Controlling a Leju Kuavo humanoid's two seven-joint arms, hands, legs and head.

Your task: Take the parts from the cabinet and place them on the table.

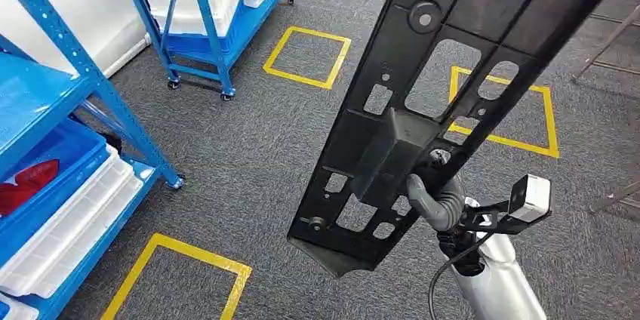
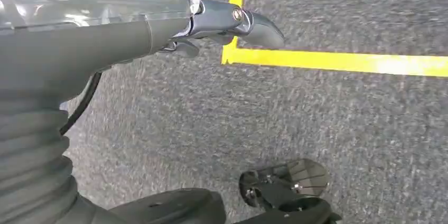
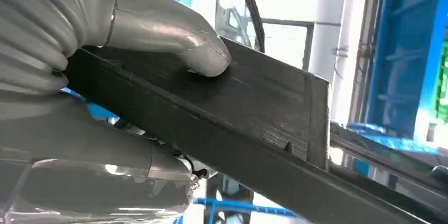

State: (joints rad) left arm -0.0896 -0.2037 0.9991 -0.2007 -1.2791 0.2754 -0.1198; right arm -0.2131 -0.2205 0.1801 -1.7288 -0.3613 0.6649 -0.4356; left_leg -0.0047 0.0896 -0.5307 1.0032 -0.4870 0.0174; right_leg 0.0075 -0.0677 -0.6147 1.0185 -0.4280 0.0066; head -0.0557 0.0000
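Black panel (image 1: 445,101) hanging above grey carpet (image 1: 256,154), right hand (image 1: 438,201) gripping its raised block; top corner cropped. Left hand (image 2: 211,23) dangling, fingers curled, holding nothing. Blue bin (image 1: 56,176) holding red part (image 1: 26,183), half hidden. White trays (image 1: 72,229) sitting below.

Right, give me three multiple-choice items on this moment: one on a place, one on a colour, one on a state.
1. Where is the long black panel?
A. In the right hand, lifted over the carpet
B. Lying in the blue bin
C. Flat on the floor

2. What colour are the taped floor squares?
A. Red
B. Yellow
C. White

3. What is the left hand doing?
A. Gripping the panel
B. Pressing on a shelf
C. Holding nothing, above the carpet

Answers: 1 A, the right hand grips it near its lower end, thumb pressed on its surface. 2 B, the outlines are yellow. 3 C, nothing lies between its fingers.
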